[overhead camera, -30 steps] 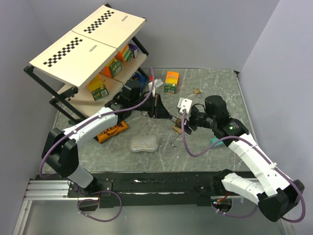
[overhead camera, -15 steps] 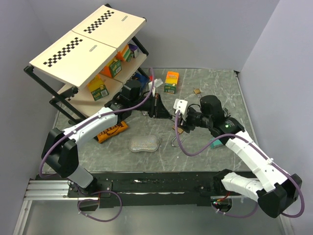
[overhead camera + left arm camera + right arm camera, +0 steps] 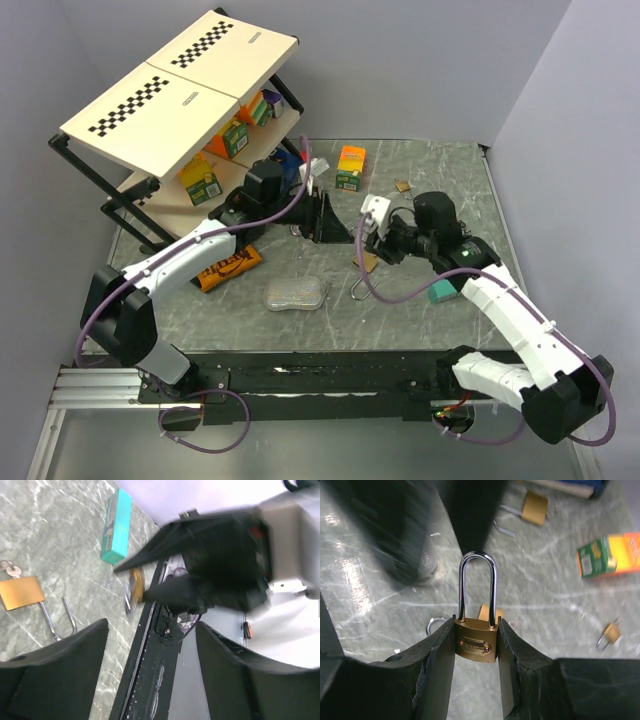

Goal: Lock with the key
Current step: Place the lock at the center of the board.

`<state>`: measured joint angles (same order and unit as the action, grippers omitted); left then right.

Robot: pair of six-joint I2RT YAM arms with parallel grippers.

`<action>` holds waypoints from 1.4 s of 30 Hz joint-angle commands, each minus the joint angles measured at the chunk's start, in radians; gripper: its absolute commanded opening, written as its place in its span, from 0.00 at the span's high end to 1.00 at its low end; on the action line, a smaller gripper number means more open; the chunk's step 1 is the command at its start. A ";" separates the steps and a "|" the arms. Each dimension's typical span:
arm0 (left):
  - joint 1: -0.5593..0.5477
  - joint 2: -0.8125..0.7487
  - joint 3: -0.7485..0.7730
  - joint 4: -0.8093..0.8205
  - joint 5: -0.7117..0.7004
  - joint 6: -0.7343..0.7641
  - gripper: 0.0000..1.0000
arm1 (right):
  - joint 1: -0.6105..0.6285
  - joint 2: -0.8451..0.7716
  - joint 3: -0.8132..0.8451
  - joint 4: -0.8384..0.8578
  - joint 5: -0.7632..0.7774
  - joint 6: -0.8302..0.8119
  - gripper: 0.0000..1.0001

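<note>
My right gripper (image 3: pixel 476 624) is shut on the body of a small brass padlock (image 3: pixel 476 642), its steel shackle (image 3: pixel 478 575) standing upright above the fingers. In the top view the right gripper (image 3: pixel 375 240) hovers over mid-table, facing the left gripper (image 3: pixel 335 225), which is open and holds nothing. The left wrist view shows its fingers (image 3: pixel 55 670) spread wide, with a second brass padlock (image 3: pixel 20 592) lying on the table, shackle open, and a key (image 3: pixel 11 570) at its end.
A black rack (image 3: pixel 95 175) with checkered boards and boxes stands at the back left. On the marble table lie a silver pouch (image 3: pixel 297 293), an orange packet (image 3: pixel 225 268), an orange-green box (image 3: pixel 350 165), a teal box (image 3: pixel 443 292) and a small padlock (image 3: pixel 403 186).
The left gripper has gone from shut to open and drawn back slightly. The right gripper has narrowed onto the padlock and shifted a little to the right.
</note>
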<state>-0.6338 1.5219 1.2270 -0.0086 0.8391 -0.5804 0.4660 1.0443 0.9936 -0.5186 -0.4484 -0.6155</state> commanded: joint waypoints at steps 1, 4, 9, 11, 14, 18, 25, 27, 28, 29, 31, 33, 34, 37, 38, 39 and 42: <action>0.029 -0.078 0.009 0.012 -0.033 0.088 0.19 | -0.111 0.034 0.040 -0.017 -0.035 0.104 0.83; 0.031 -0.130 0.000 -0.024 -0.104 0.184 0.12 | -0.226 0.124 0.066 -0.047 0.029 0.193 0.85; 0.033 -0.193 -0.020 -0.027 -0.170 0.290 0.03 | -0.384 0.374 0.137 -0.089 0.184 0.358 0.86; 0.034 -0.197 -0.005 -0.054 -0.196 0.318 0.04 | -0.434 0.439 0.175 -0.098 0.214 0.407 0.88; 0.037 -0.190 0.025 -0.099 -0.233 0.336 0.04 | -0.461 0.554 0.218 -0.089 0.252 0.427 0.91; 0.037 -0.210 0.016 -0.102 -0.322 0.318 0.04 | -0.520 0.707 0.290 -0.081 0.299 0.436 0.90; 0.039 -0.247 -0.011 -0.097 -0.385 0.369 0.04 | -0.575 0.861 0.388 -0.075 0.344 0.454 0.88; 0.039 -0.247 -0.012 -0.100 -0.382 0.370 0.04 | -0.581 0.890 0.405 -0.075 0.349 0.456 0.87; 0.039 -0.246 -0.014 -0.102 -0.379 0.369 0.04 | -0.583 0.902 0.425 -0.081 0.349 0.459 0.86; 0.039 -0.243 -0.014 -0.103 -0.374 0.367 0.04 | -0.583 0.919 0.436 -0.084 0.343 0.462 0.86; 0.039 -0.236 -0.014 -0.105 -0.370 0.360 0.04 | -0.586 0.936 0.457 -0.087 0.338 0.465 0.84; 0.042 -0.227 -0.012 -0.105 -0.365 0.358 0.04 | -0.586 0.957 0.474 -0.092 0.338 0.470 0.83; 0.042 -0.227 -0.009 -0.106 -0.365 0.356 0.04 | -0.584 0.967 0.491 -0.096 0.344 0.474 0.82; 0.043 -0.220 -0.003 -0.108 -0.370 0.366 0.04 | -0.586 0.996 0.514 -0.123 0.349 0.494 0.74; 0.045 -0.220 -0.001 -0.106 -0.374 0.369 0.04 | -0.589 1.003 0.516 -0.130 0.352 0.508 0.73; 0.046 -0.220 0.000 -0.102 -0.379 0.370 0.04 | -0.589 1.005 0.516 -0.133 0.352 0.516 0.72; 0.051 -0.212 0.005 -0.097 -0.373 0.372 0.04 | -0.592 1.007 0.511 -0.138 0.358 0.537 0.66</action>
<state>-0.5911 1.3052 1.2148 -0.1265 0.4725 -0.2245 -0.1165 2.0361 1.4696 -0.6224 -0.1150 -0.1291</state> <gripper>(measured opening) 0.966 0.415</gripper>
